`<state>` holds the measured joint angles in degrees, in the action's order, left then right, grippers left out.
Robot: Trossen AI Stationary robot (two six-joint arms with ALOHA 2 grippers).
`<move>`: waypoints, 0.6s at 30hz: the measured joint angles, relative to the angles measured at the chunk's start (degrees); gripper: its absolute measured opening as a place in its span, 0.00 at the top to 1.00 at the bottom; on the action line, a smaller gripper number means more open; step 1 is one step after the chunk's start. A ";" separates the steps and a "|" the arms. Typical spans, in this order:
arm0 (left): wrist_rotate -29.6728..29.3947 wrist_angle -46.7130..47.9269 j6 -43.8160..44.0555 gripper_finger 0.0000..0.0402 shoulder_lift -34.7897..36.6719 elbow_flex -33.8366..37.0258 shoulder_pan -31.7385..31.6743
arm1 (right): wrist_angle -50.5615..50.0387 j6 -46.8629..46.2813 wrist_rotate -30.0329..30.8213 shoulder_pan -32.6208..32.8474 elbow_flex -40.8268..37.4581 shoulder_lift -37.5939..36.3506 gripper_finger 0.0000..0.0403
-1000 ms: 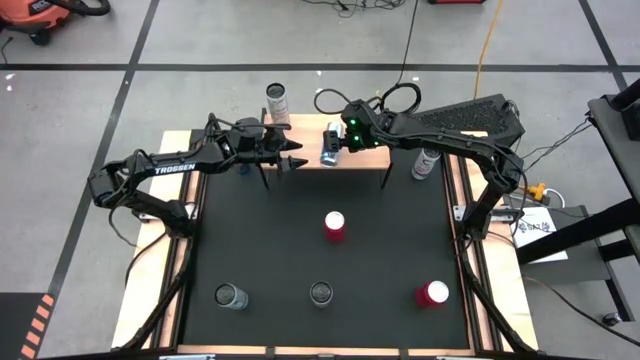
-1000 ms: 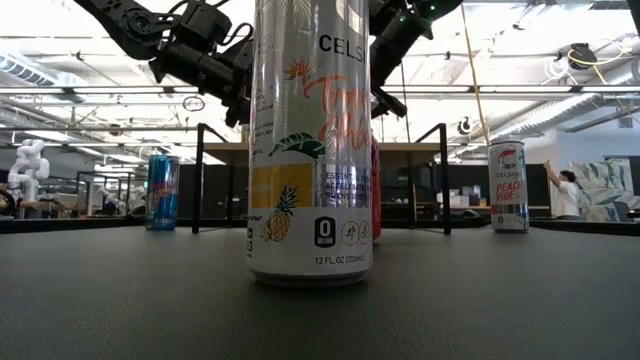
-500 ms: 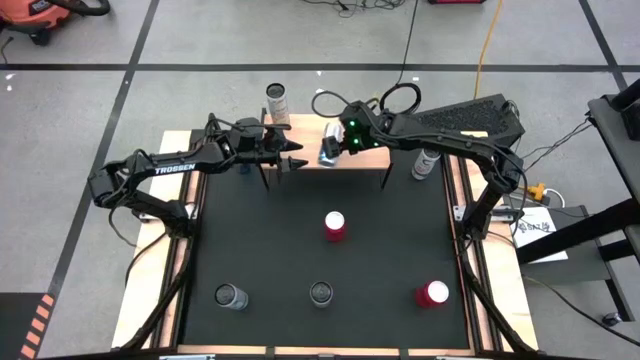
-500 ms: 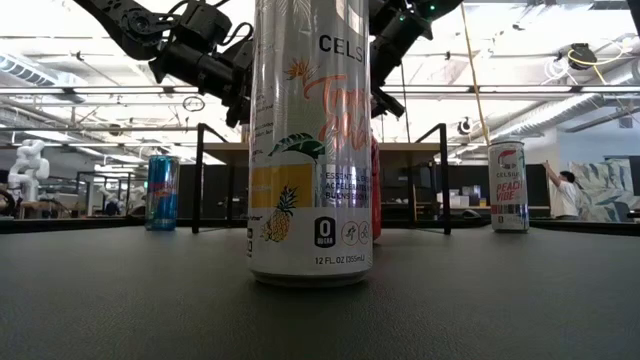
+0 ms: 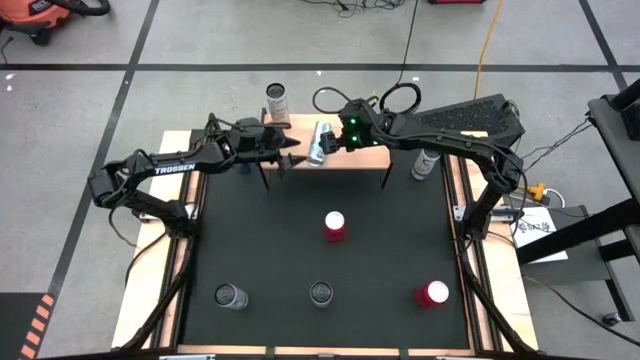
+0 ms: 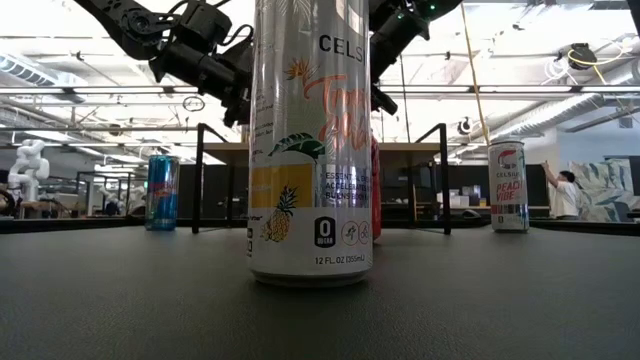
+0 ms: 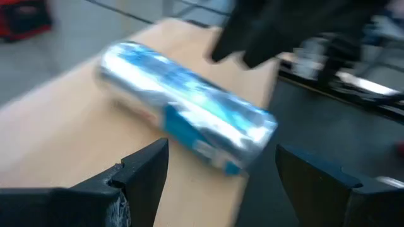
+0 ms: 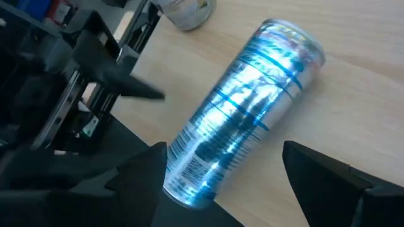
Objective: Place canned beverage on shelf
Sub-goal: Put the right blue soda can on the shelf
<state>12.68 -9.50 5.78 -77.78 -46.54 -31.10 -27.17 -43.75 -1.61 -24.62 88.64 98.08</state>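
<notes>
L gripper (image 5: 292, 160) hovers at the 9 o'clock end of the small light-wood shelf on black legs (image 5: 355, 158), jaws part open, empty. Slim silver-blue can (image 5: 318, 143) lies toppled on it, unheld. R gripper (image 5: 338, 140) at 3 o'clock of can, jaws wide, empty; prob. lining up to right it.
</notes>
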 joint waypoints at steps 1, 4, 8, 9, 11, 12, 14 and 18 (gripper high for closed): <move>-1.68 0.00 0.21 0.27 0.00 0.00 -0.07 | 0.05 -0.04 -0.02 0.00 0.00 0.00 0.26; -3.52 -0.22 -0.24 0.27 0.00 0.00 -0.10 | -0.01 0.39 -0.04 -0.01 0.00 0.00 0.26; -4.63 -0.49 -0.21 0.27 -0.05 0.00 -0.33 | 0.03 0.76 0.00 0.00 0.00 0.00 0.26; -4.78 -0.67 -0.19 0.27 -0.33 0.00 -0.37 | 0.10 0.65 0.04 0.00 0.00 0.00 0.26; -5.00 -0.66 -0.06 0.27 -0.87 0.00 -0.42 | 0.75 -0.11 0.35 0.00 0.00 0.00 0.26; -5.33 -0.69 -0.06 0.27 -1.18 0.00 -0.40 | 1.27 -0.58 0.67 0.00 0.00 0.01 0.26; -5.46 -1.23 0.09 0.27 -2.03 0.00 -0.36 | 3.28 -0.89 1.48 0.00 0.00 0.35 0.26; -5.43 -1.64 1.32 0.27 -3.15 0.00 -0.43 | 5.05 -1.01 1.51 0.00 -0.04 0.66 0.26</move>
<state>7.25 -11.14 7.09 -80.93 -46.54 -31.53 -22.12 -44.76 -0.10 -24.62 88.60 98.74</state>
